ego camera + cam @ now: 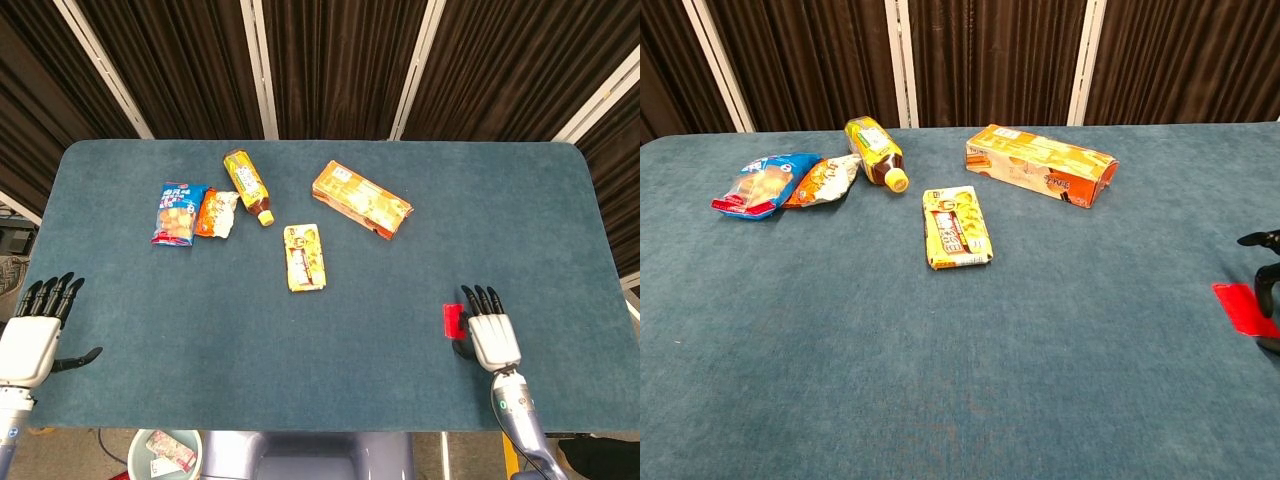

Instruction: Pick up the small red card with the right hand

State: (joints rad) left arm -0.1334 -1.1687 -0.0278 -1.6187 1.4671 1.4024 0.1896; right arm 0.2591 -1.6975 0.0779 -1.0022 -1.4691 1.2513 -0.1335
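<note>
The small red card [453, 319] is lying flat on the blue table [400, 300], a plain bright red rectangle near the robot's right front edge, well apart from the snacks further back. In the chest view the card [1240, 305] is sitting at the very right border, and its outer end is getting cut off by the frame and by dark fingertips [1268, 285] poking in over it.

The right hand [490, 335] is hovering just beside the card, palm down, its dark fingers stretched forward and close together, the thumb sticking out toward the card. It is holding nothing. Whether a fingertip is actually touching the card's edge is hard to make out from either view.

The left hand [30, 335] is hanging at the table's near left corner, fingers straight and slightly fanned, thumb out to the side, gripping nothing. Its arm is running out of the bottom of the head view.
</note>
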